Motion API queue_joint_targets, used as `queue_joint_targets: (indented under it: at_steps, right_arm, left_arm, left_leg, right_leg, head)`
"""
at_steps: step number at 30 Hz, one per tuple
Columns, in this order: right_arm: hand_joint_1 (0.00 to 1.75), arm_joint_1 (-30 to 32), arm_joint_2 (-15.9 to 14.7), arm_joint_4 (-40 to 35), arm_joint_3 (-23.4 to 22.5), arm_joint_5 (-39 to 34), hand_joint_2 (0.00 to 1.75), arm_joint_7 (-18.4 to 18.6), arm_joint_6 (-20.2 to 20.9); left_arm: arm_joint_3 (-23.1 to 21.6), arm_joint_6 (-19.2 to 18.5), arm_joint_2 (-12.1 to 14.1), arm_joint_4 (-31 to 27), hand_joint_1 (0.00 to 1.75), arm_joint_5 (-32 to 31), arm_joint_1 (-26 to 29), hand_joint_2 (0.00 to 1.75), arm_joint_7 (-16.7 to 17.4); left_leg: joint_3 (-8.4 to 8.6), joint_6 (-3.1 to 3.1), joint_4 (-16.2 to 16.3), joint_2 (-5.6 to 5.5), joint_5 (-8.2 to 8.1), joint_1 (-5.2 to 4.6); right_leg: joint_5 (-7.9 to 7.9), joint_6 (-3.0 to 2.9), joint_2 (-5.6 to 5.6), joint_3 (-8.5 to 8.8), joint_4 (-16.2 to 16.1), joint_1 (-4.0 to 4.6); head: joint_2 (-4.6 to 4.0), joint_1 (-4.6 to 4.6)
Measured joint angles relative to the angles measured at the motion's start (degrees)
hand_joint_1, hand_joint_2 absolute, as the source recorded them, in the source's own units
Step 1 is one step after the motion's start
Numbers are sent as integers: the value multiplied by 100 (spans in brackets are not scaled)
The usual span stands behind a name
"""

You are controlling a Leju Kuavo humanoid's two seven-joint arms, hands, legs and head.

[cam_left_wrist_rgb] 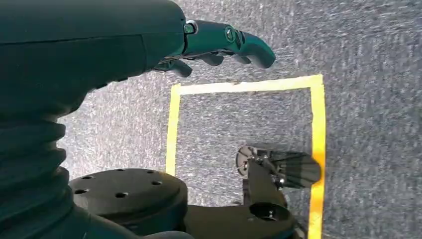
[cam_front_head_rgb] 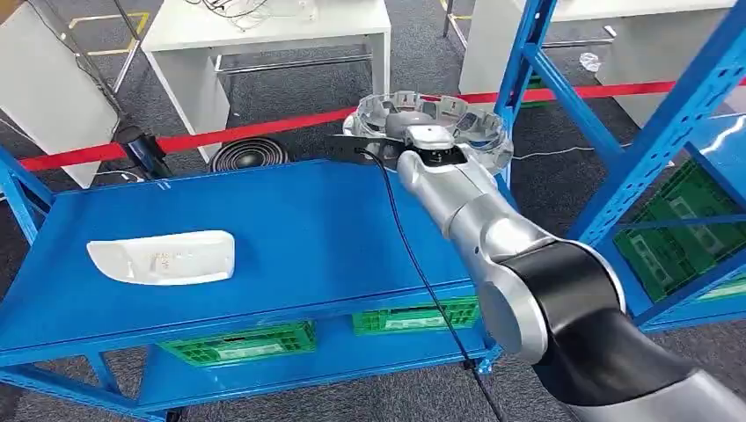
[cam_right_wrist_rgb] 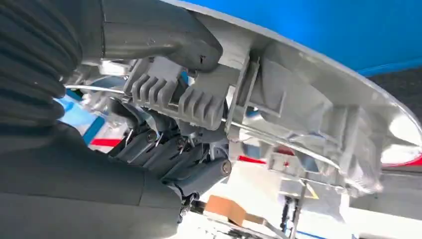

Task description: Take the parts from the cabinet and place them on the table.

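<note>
The right hand (cam_right_wrist_rgb: 164,124) grips a grey ribbed part (cam_front_head_rgb: 431,119) above the blue counter (cam_front_head_rgb: 290,237)'s far edge; a white part (cam_front_head_rgb: 163,257) lies there. The left hand (cam_left_wrist_rgb: 219,47) hangs over grey carpet (cam_left_wrist_rgb: 368,59), fingers loosely apart, holding nothing.

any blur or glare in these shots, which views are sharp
Head view: mostly sharp, soft sheen on the blue table. Left wrist view: the carpet is streaked with motion blur, the left hand sharper. Right wrist view: glare whitens the grey housing part's rim, background washed out.

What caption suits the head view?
Right hand holds a grey part over the blue table.
</note>
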Motion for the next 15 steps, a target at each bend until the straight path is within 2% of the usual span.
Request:
queue_joint_targets:
  at_steps: [1, 2, 4, 5, 6, 7, 8, 9, 10, 11, 13, 14, 15]
  right_arm:
    - [164, -3, 11, 0, 0, 0, 175, 0, 0]
    - [164, -8, 15, 0, 0, 2, 175, 2, 0]
    - [164, -7, 15, 0, 0, 9, 175, 4, 4]
    - [164, -6, 15, 2, 0, 11, 175, 4, 7]
    - [164, -5, 15, 7, 0, 13, 175, 4, 7]
    - [164, -3, 15, 7, 2, 13, 175, 4, 7]
    - [164, -4, 15, 7, 2, 13, 175, 4, 7]
    - [164, -6, 15, 7, 0, 15, 175, 4, 5]
    - [164, -10, 15, 7, 2, 15, 175, 4, 4]
    - [164, -17, 9, 7, 2, 20, 175, 7, 4]
    - [164, -17, 9, 7, 2, 22, 175, 4, 4]
    - [164, -13, 6, 7, 4, 22, 175, 4, 4]
    - [164, -13, -6, 7, 4, 22, 175, 4, 4]
  left_arm:
    - [0, 0, 0, 4, 0, 0, 1, 175, 0]
    - [0, 0, 0, 4, 0, -2, -2, 175, 0]
    - [0, 0, 0, 4, 0, -4, -3, 175, 2]
    - [0, 0, 0, 7, 0, -9, 2, 175, 7]
    - [0, 0, 0, 11, 0, -11, 5, 175, 15]
    - [0, 0, 2, 13, 0, -15, 7, 175, 15]
    - [0, 0, 7, 13, 0, -20, 7, 175, 15]
    - [0, 2, 9, 13, 0, -22, 6, 175, 15]
    - [0, 2, 15, 13, 0, -22, 0, 175, 15]
    - [0, 2, 24, 13, 0, -24, -2, 175, 15]
    - [0, 2, 24, 20, 0, -33, 1, 175, 15]
    - [0, 2, 28, 22, 0, -35, 2, 175, 15]
    - [2, 2, 26, 24, 0, -35, 11, 175, 15]
  left_leg:
    - [-77, -29, 137, 29, -179, 5]
    - [-189, -52, 454, 45, -438, 11]
    - [-502, -87, 1359, 71, -921, 16]
    - [-579, -91, 1660, 73, -1030, 16]
    - [-533, -85, 1704, 74, -1004, 16]
    - [-343, -66, 1475, 74, -871, 15]
    - [-63, -37, 1057, 74, -690, 12]
    - [297, -4, 504, 74, -516, 8]
    - [555, 32, 58, 73, -548, -5]
    - [635, 31, -18, 74, -536, -43]
    - [568, 58, -20, 68, -481, -62]
    - [541, 99, -9, 69, -447, -66]
    - [531, 161, -75, 74, -373, -21]
  right_leg:
    - [32, -48, -12, -24, -11, 3]
    - [62, -83, -25, -57, -12, 4]
    - [118, -104, -53, -139, -10, 20]
    - [151, -107, -62, -183, -8, 27]
    - [188, -105, -66, -231, -5, 36]
    - [222, -99, -66, -271, -3, 41]
    - [252, -93, -64, -301, -1, 45]
    - [280, -77, -59, -325, 2, 47]
    - [305, -54, -58, -334, 4, 43]
    - [346, -10, -49, -365, -2, 60]
    - [434, 53, -50, -380, -22, 47]
    - [485, 80, -51, -381, -59, 46]
    - [511, 130, -43, -406, -72, 74]
  head:
    - [0, -6]
    - [0, -24]
    - [0, -22]
    - [0, -22]
    - [0, -22]
    - [-2, -22]
    - [0, -22]
    - [-2, -22]
    - [0, -20]
    - [-2, -17]
    - [0, -20]
    - [0, -15]
    - [0, -13]
